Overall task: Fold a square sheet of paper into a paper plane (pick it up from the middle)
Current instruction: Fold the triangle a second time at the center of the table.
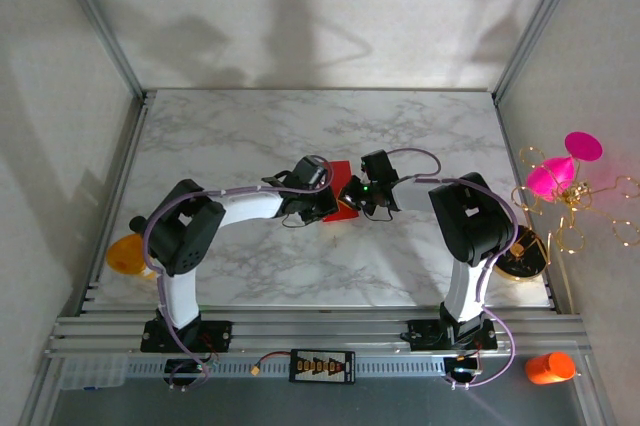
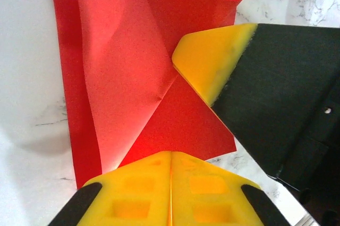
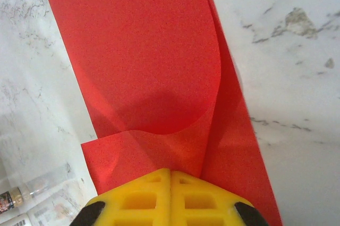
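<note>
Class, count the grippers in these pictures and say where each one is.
2. The left gripper is shut at the left side of the paper; the right gripper, also shut, presses its tip on the paper from the right. None seems hidden.

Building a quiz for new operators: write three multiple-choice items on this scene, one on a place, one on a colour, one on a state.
1. Where is the red paper?
A. Mid-table, between the left gripper and the right gripper
B. At the table's far left corner
C. On the floor

2. What colour are the left gripper's fingers?
A. Blue
B. Yellow
C. White

3. How is the paper?
A. Flat, unfolded
B. Crumpled into a ball
C. Folded, with creases

Answers: 1 A, the top view shows it between the two arm tips. 2 B, the left wrist view shows yellow fingers. 3 C, overlapping flaps and crease lines show in the left wrist view.
</note>
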Robot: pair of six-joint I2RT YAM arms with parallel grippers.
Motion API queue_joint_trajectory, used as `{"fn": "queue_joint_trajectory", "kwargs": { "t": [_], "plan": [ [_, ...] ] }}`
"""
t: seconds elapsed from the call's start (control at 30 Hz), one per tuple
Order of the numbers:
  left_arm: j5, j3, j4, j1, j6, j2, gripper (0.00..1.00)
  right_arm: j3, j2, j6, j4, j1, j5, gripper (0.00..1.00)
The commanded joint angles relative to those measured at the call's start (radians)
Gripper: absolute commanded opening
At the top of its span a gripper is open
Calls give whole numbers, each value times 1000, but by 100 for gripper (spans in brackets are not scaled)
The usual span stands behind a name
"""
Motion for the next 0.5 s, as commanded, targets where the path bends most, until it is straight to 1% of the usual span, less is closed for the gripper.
{"fn": "queue_joint_trajectory", "kwargs": {
  "t": [0.0, 0.27, 0.47],
  "plan": [
    [-12, 26, -15, -3, -1, 35, 9, -32, 51, 7, -120, -8, 81, 1],
    [-59, 23, -24, 9, 4, 45, 9, -32, 52, 5, -121, -8, 80, 0],
    [-68, 6, -25, 20, 9, 44, 9, -30, 55, 1, -124, -8, 79, 1]
  ]
}}
